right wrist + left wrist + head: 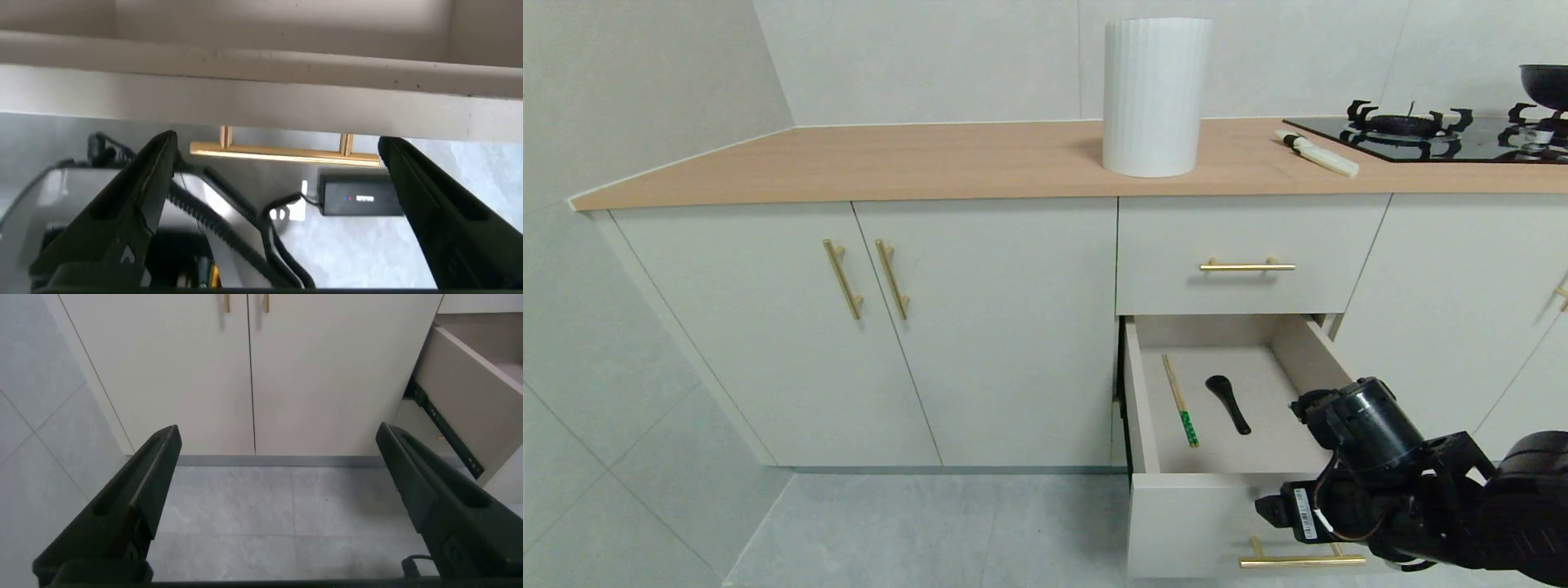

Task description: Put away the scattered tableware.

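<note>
The lower drawer [1137, 400] stands pulled out. Inside it lie a pair of chopsticks with green tips [1181, 400] and a black spoon [1228, 403]. A pale long utensil with a dark band [1316, 153] lies on the wooden counter next to the stove. My right arm [1388, 465] is at the drawer's front right corner. My right gripper [278, 145] is open, hanging just in front of the drawer's front panel with the gold handle [286, 151] seen between its fingers. My left gripper [276, 434] is open and empty, low over the floor facing the cabinet doors.
A tall white ribbed cylinder [1156, 96] stands on the counter [890, 163]. A black gas stove [1429, 132] with a pot is at the far right. The shut upper drawer [1245, 255] sits above the open one. Grey tiled floor [931, 531] lies to the left.
</note>
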